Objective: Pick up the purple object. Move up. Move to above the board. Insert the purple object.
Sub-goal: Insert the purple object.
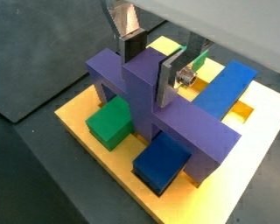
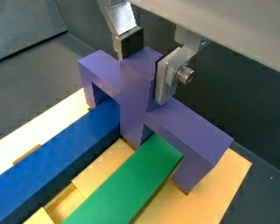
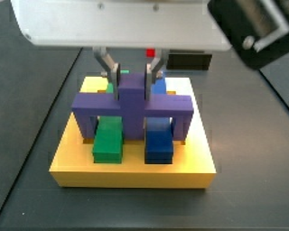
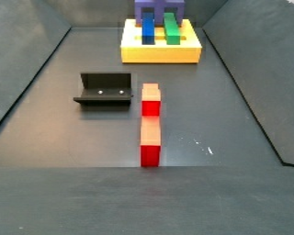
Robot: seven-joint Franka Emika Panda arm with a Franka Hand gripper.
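Note:
The purple object [image 1: 189,122] [image 2: 184,131] stands on the yellow board [image 1: 78,114] [image 2: 220,194], its crossbar spanning a green bar and a blue bar. My gripper [image 1: 150,75] [image 2: 149,72] is above the board, shut on the object's raised middle stub with one finger against each side. A side view shows the gripper [image 3: 133,77] coming down onto the purple object [image 3: 172,104], whose legs reach down to the board [image 3: 135,171]. In the farther side view the board [image 4: 162,53] and the purple object [image 4: 158,7] sit at the far end, and the gripper is cut off.
A green block [image 1: 109,121] and a dark blue block [image 1: 164,162] sit in the board's slots under the crossbar; the blue one is the near end of a long bar [image 1: 224,83]. The fixture [image 4: 103,89] and a red-and-tan bar [image 4: 150,124] are on the floor. A small black box [image 3: 190,61] stands behind the board.

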